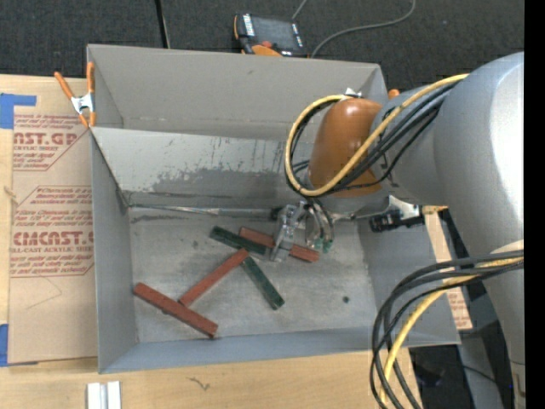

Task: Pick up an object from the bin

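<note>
Robot arm [477, 169] overhead, tool [288, 240] amid crossed green stick [234, 238] and red stick [303, 254]

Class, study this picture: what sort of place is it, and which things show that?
Most likely a robotics lab or test cell: an industrial arm with looped cables has its gripper down in a grey metal bin holding a few red-brown sticks and dark green sticks.

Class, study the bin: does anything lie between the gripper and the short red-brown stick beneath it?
Nothing visible does. The gripper is directly over the middle of the short red-brown stick. A dark green stick meets that stick's left end, away from the gripper; which of the two lies on top cannot be told.
</note>
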